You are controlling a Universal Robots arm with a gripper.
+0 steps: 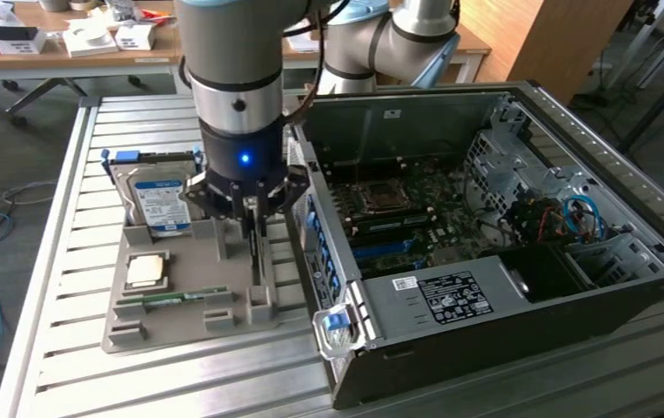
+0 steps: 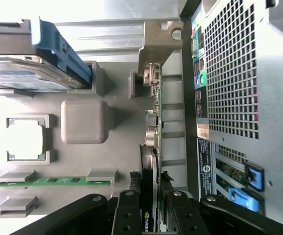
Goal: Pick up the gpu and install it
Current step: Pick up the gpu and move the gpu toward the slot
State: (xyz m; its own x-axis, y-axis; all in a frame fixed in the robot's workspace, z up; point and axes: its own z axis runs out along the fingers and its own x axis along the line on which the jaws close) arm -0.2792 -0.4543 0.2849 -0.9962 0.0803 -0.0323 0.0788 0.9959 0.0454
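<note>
Tray [image 2: 122, 147] holds gpu [image 2: 150, 176] on edge; tool [image 2: 150, 218] clasps it.

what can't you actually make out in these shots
1. gpu, exterior view: the end effector covers most of it, so just a thin edge shows.
2. gpu, wrist view: the end away from its bracket runs under the end effector and off the picture's edge.
3. hard drive label: too small to read in the exterior view, washed out by glare in the wrist view.
4. Card slots inside the case, exterior view: too dark and small to tell apart.
</note>
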